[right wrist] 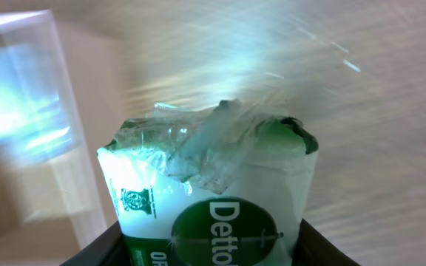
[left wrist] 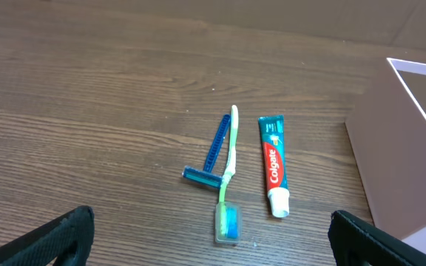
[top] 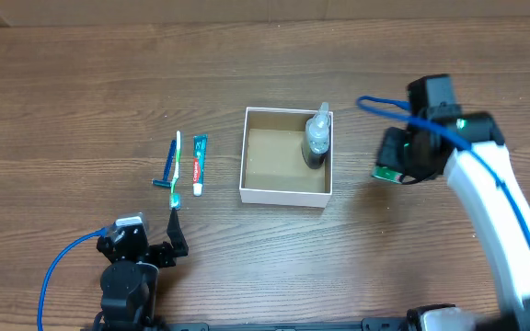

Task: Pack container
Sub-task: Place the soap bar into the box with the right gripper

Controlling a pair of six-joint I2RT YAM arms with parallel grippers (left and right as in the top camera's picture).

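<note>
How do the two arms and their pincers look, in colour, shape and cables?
The left arm is black and blocky, with a blue cable looping from it. The left pincer has two dark, matte fingers. The right arm is a white tube with another blue cable along it; its wrist and right pincer are black, with a green light.

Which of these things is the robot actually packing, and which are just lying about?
Part of the job:
container
bottle, already inside it
Dettol packet, held in the right gripper
toothpaste, toothbrush and razor, waiting beside the container

Just there:
wooden table
blue cables on the arms
</note>
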